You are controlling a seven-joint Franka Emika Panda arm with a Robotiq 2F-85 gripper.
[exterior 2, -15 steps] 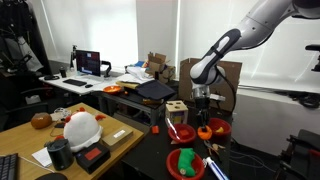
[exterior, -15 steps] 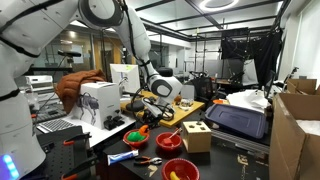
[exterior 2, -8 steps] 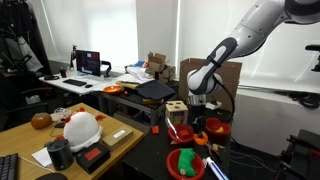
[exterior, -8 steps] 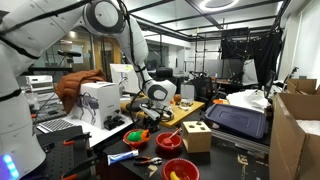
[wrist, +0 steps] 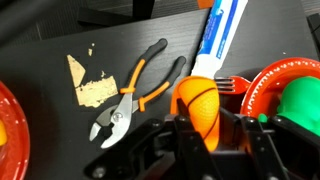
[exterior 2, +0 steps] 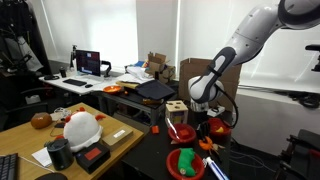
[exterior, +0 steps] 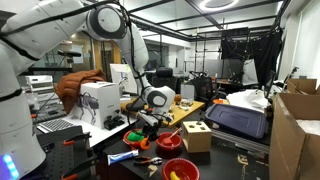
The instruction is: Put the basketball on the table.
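The basketball (wrist: 197,108) is a small orange ball with black seams. In the wrist view it sits between the two fingers of my gripper (wrist: 200,125), which is shut on it. It hangs just above the black table (wrist: 110,35), between orange-handled pliers (wrist: 135,95) and a red bowl (wrist: 290,85). In both exterior views the arm reaches down over the cluttered table, with the gripper (exterior: 145,126) (exterior 2: 203,136) low among the bowls. The ball shows as an orange spot under the fingers (exterior 2: 205,144).
A white-and-blue tube (wrist: 220,40) lies beyond the ball. A second red bowl (wrist: 8,130) is at the left edge. A wooden block (exterior: 196,137) (exterior 2: 176,107), red bowls (exterior: 180,170) (exterior 2: 185,162) and a white-and-orange rounded object (exterior 2: 80,128) stand around.
The arm has lowered and the gripper has come down towards the table top with the ball still in it.
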